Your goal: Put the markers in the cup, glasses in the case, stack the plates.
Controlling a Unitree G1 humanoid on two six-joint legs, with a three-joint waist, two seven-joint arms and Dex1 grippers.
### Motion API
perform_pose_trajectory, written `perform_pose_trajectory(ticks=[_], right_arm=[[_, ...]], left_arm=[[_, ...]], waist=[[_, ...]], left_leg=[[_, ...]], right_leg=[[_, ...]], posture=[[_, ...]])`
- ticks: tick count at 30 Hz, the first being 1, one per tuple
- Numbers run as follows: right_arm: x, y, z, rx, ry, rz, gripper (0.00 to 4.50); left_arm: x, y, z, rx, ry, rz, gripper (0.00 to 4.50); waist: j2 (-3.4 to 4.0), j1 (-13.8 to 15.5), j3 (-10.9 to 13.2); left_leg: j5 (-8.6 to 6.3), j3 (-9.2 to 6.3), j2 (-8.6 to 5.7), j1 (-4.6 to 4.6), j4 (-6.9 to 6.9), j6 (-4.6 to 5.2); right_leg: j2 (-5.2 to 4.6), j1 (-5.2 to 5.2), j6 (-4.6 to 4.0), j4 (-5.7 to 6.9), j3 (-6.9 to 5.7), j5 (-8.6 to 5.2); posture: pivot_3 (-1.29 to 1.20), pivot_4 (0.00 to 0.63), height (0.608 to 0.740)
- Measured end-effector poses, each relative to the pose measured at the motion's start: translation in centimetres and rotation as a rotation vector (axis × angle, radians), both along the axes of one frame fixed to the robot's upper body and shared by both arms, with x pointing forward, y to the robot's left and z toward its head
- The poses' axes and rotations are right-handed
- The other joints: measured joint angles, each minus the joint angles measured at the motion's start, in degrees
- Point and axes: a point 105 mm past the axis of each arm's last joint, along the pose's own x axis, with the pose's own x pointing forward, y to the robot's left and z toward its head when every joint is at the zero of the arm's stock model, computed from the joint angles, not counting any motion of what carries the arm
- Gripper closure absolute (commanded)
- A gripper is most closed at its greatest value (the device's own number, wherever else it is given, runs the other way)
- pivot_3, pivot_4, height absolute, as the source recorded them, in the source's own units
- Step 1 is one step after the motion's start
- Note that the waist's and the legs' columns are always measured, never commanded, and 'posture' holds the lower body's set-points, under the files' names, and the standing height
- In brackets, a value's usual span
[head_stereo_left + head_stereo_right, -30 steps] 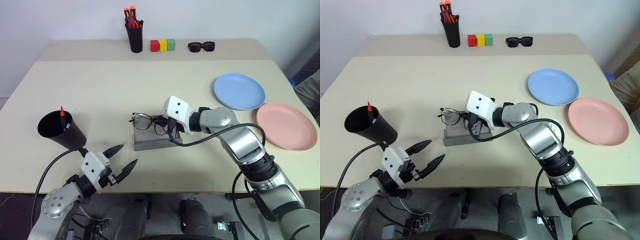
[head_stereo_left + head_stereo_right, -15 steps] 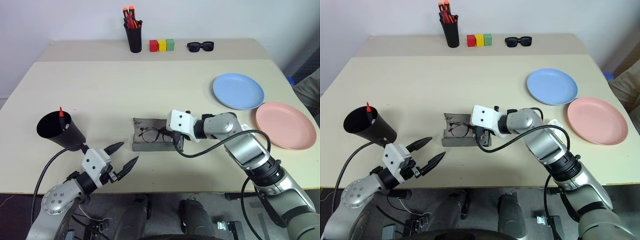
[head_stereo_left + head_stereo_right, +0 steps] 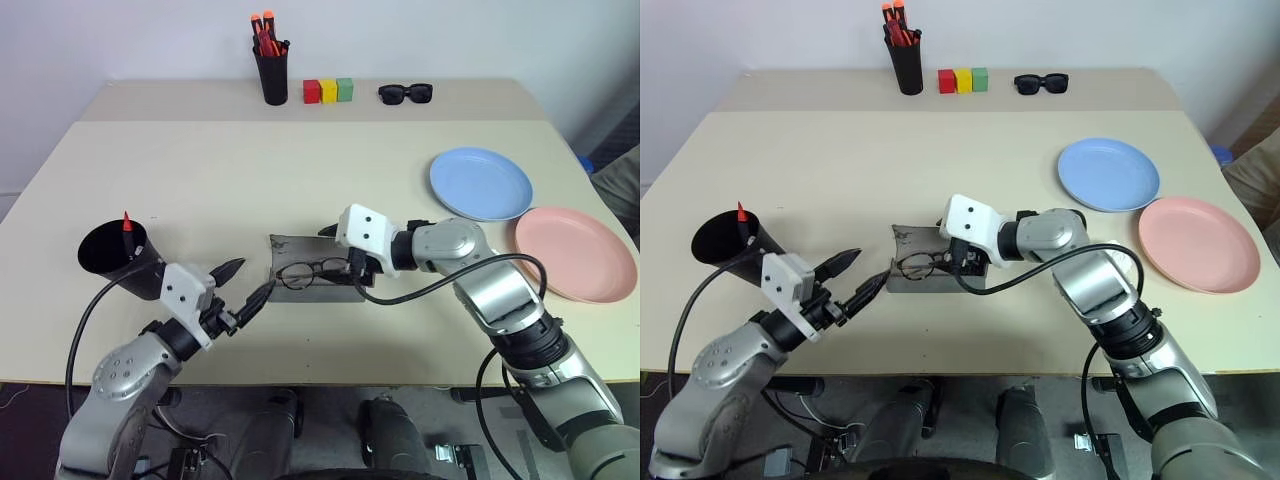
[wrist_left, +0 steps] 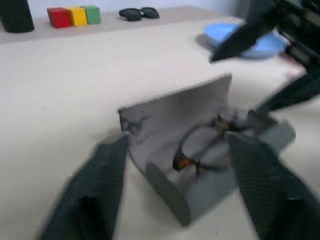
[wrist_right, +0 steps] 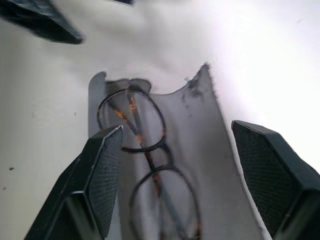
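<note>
The thin wire-framed glasses [image 3: 311, 271] lie inside the open grey case [image 3: 296, 249], whose lid stands up behind them. My right gripper [image 3: 338, 258] hovers open over the case's right half, its fingers [image 5: 100, 170] wide on either side of the glasses and not touching them. My left gripper [image 3: 258, 273] is open and level, just off the case's left end, with nothing between its fingers [image 4: 95, 185]. The black cup [image 3: 112, 257] leans at the left with a red-tipped marker [image 3: 126, 223] sticking out. The blue plate [image 3: 480, 183] and the pink plate [image 3: 575, 252] lie side by side at the right.
Along the back of the table stand a black pen holder [image 3: 272, 78] with orange-capped pens, three coloured blocks [image 3: 329, 91] and black sunglasses [image 3: 404, 93]. The table's front edge runs just behind my left gripper.
My right gripper lowered the glasses into the case, then opened and let go. My left gripper rose and moved forward to the case's left end, its fingers drawing closer together.
</note>
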Motion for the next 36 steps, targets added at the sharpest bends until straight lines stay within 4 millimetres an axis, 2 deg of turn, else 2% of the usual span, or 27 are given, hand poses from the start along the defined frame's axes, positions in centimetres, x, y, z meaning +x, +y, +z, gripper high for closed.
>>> perform_pose_trajectory(ticks=[3,7,13,15,17,21,24,28,36], right_arm=[[0.3,-1.2,0.5,0.001,-0.017,-0.025,0.97],[0.3,-2.2,0.1,-0.011,-0.014,-0.056,0.97],[0.0,-1.9,0.2,0.003,-0.043,-0.066,0.97],[-0.3,-1.2,0.3,0.021,-0.05,-0.052,1.49],[-0.7,-0.3,0.0,0.037,-0.039,-0.034,2.25],[-1.5,1.3,-1.6,0.03,0.002,0.009,4.38],[-1.8,2.3,-2.5,0.017,0.01,0.032,4.45],[-1.3,2.3,-3.9,-0.024,0.035,0.018,4.45],[-1.9,2.2,-4.3,-0.058,0.049,0.078,4.45]], left_arm=[[2.1,-0.5,2.0,0.001,-0.041,0.017,4.43],[3.9,-0.5,2.8,-0.015,-0.044,0.033,4.43],[4.2,0.0,2.0,0.026,-0.016,0.008,4.43],[4.0,0.6,1.8,0.084,-0.023,-0.001,4.47],[3.7,1.2,1.3,0.148,-0.016,-0.005,4.47],[2.9,2.1,0.7,0.185,0.009,-0.024,4.47],[1.8,2.6,0.1,0.222,0.041,-0.053,4.47],[0.2,2.8,-0.8,0.243,0.086,-0.081,4.47],[-0.6,3.3,-1.2,0.242,0.098,-0.056,4.47]], waist=[[-0.02,0.01,0.0],[-0.02,-0.37,0.0],[-0.02,-0.81,0.0],[-0.02,-1.06,0.0],[-0.02,-1.33,0.0],[-0.02,-1.37,0.0],[-0.02,-1.48,0.01],[-0.01,-1.38,0.01],[-0.01,-1.52,0.01]], left_leg=[[0.01,0.02,-0.02,0.02,0.04,0.0],[0.02,0.05,-0.02,0.03,0.03,0.01],[0.03,0.02,0.01,0.03,0.02,-0.01],[0.03,0.02,0.01,0.03,0.02,-0.01],[0.03,0.01,0.0,0.03,0.01,-0.01],[0.02,-0.01,0.0,0.01,0.01,-0.02],[0.02,-0.01,0.01,0.01,-0.01,-0.02],[0.01,-0.01,0.01,0.01,-0.01,-0.04],[0.01,-0.01,0.01,0.02,-0.03,-0.04]], right_leg=[[0.0,0.03,0.13,0.07,0.0,0.07],[0.02,-0.01,0.19,0.15,0.01,0.09],[0.01,-0.09,0.13,0.3,0.02,0.05],[0.0,-0.08,0.02,0.29,0.02,-0.01],[-0.01,-0.08,0.01,0.28,0.03,-0.01],[-0.02,-0.11,0.0,0.28,0.03,-0.02],[-0.03,-0.13,-0.01,0.28,0.04,-0.02],[-0.04,-0.13,-0.02,0.27,0.04,-0.03],[-0.04,-0.13,-0.02,0.28,0.04,-0.03]], posture=[[0.0,0.15,0.74],[0.0,0.15,0.74],[0.0,0.15,0.74],[0.0,0.15,0.74],[0.0,0.15,0.74],[0.0,0.15,0.74],[0.0,0.15,0.74],[0.0,0.15,0.74],[0.0,0.15,0.74]])
